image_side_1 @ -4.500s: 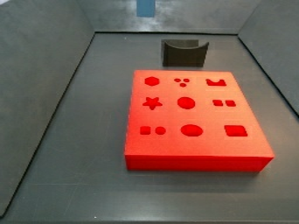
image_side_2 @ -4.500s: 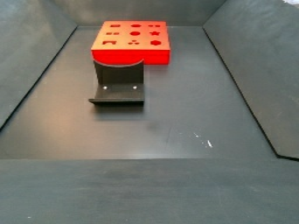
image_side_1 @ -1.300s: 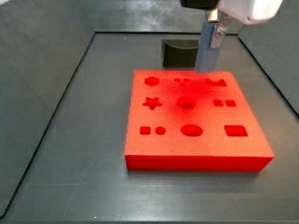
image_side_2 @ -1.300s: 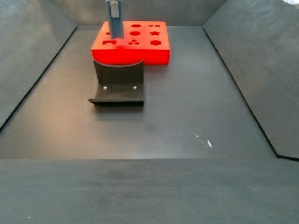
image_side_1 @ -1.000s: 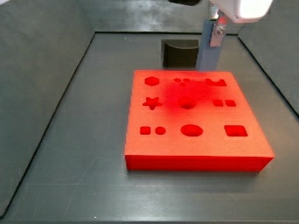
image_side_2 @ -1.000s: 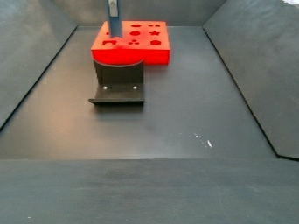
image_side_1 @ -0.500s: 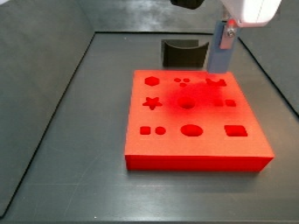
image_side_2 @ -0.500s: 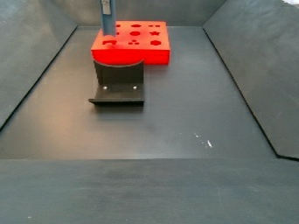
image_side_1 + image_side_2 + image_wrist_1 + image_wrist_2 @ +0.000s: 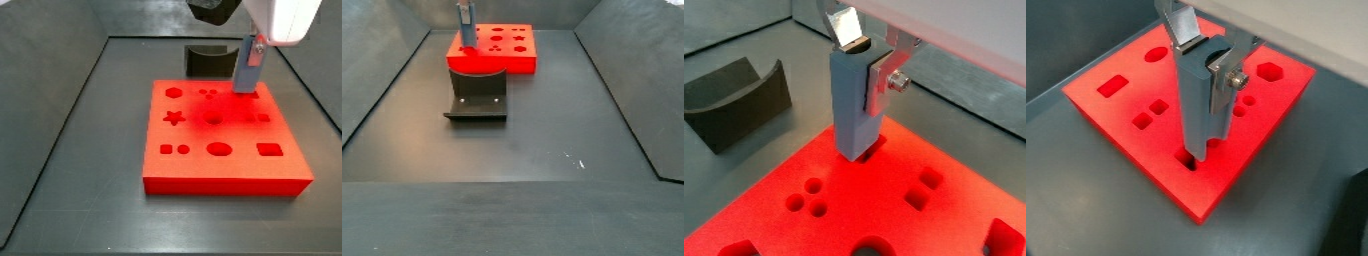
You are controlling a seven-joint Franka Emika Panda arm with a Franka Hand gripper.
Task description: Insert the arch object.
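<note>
1. You see the pincer (image 9: 855, 60) above the far edge of the red block (image 9: 885, 200), clenched on a tall blue-grey arch piece (image 9: 855, 105) held upright between its silver fingers (image 9: 844, 28).
2. In both wrist views the arch piece's (image 9: 1200, 110) lower end sits at a cutout at the edge of the red block (image 9: 1146, 95); how deep it goes, you cannot tell.
3. In a side view the arch piece (image 9: 249, 68) stands over the block's (image 9: 221, 150) arch-shaped cutout, near its back right corner.
4. The fixture (image 9: 477, 98) rests on the dark worktop (image 9: 543, 140), just beside the block (image 9: 496, 48); in a wrist view it (image 9: 735, 100) lies close behind.
</note>
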